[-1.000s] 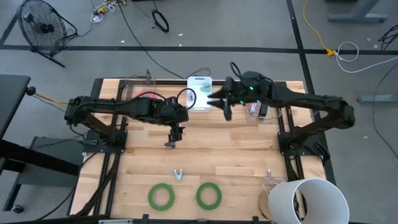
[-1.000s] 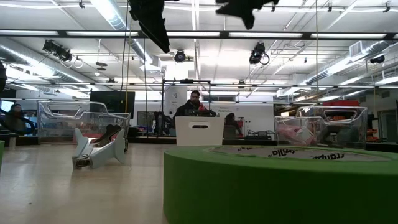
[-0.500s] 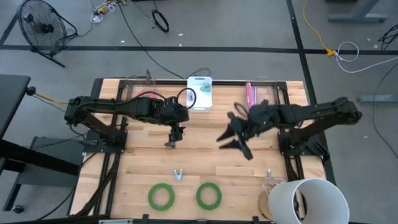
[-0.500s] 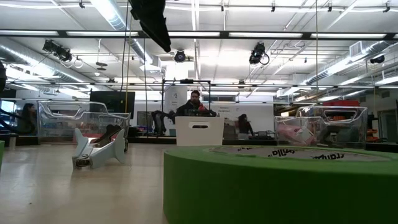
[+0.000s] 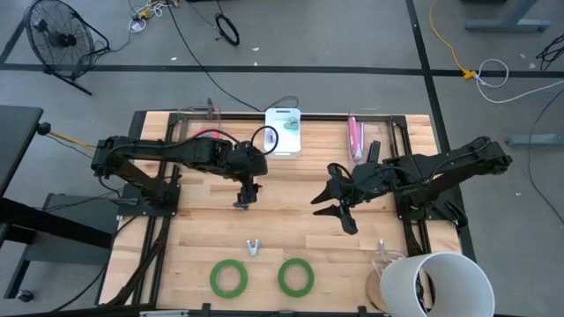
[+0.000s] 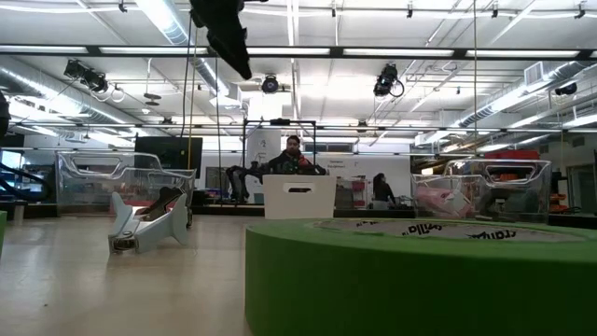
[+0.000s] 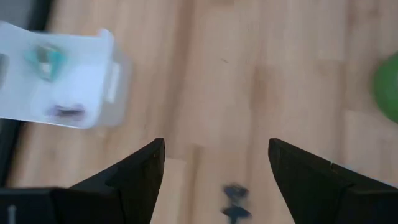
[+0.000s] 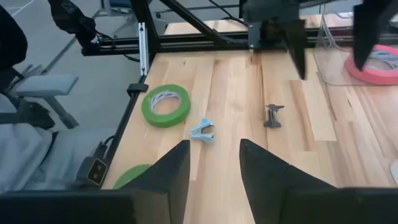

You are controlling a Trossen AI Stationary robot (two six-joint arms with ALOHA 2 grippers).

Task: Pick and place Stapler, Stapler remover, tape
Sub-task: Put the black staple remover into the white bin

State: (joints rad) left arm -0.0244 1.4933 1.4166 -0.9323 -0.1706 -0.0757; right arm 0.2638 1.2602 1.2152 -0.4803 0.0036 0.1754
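Note:
My left gripper (image 5: 245, 187) hangs open over mid-table, fingers pointing down. A small dark staple remover (image 5: 240, 204) stands on the wood just below it and shows between the fingers in the left wrist view (image 7: 234, 202). My right gripper (image 5: 333, 210) is open and empty at mid-table, right of centre. A light blue staple remover (image 5: 253, 247) and two green tape rolls (image 5: 229, 278) (image 5: 296, 276) lie near the front edge. A pink stapler (image 5: 355, 136) lies at the far right. A pink tape roll (image 8: 376, 65) lies in a clear tray at the far left.
A white bin (image 5: 284, 132) holding small items stands at the far edge, centre. A white bucket (image 5: 436, 282) stands at the near right corner. Black frame rails (image 5: 405, 176) run along both sides. A person (image 6: 292, 159) sits in the room beyond the table.
My right gripper has moved from the far edge beside the white bin toward the near edge, down to mid-table, and out of the low view. The pink stapler, earlier under that arm, now shows uncovered at the far right.

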